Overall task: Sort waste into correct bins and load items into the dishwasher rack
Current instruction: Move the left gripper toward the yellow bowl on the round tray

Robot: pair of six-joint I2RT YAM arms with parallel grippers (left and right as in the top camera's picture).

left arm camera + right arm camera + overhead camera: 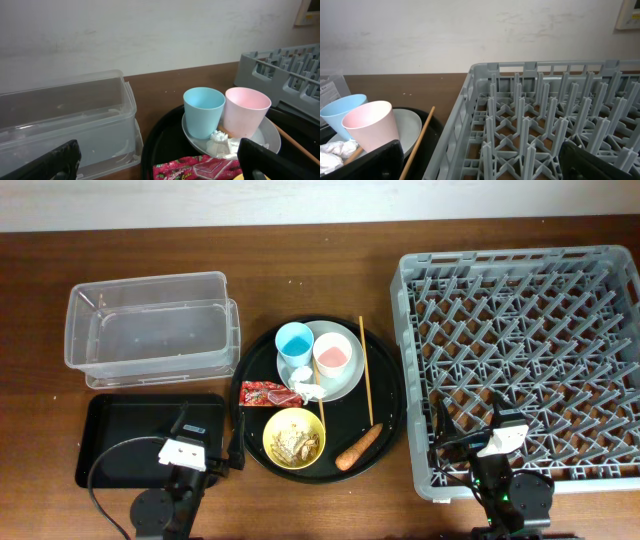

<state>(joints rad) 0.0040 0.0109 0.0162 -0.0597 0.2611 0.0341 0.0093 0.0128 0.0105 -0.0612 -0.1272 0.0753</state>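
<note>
On the round black tray [385, 395] a grey plate [352, 379] holds a blue cup [294, 343], a pink cup [333, 358] and a white tissue [306, 386]. A red wrapper [262, 393], a yellow bowl [294, 438] with rice scraps, a carrot piece [358, 448] and chopsticks [366, 380] lie beside it. My left gripper [208, 438] is open and empty over the black rectangular tray [120, 435], facing the wrapper [200, 167] and cups [202, 110]. My right gripper [468, 423] is open and empty above the grey rack's [530, 360] front left corner.
The clear tub [150, 325] stands behind the black rectangular tray and also shows in the left wrist view [65, 120]. The rack's left wall [465, 120] runs close along the round tray. A pale wall lies beyond the table's far edge.
</note>
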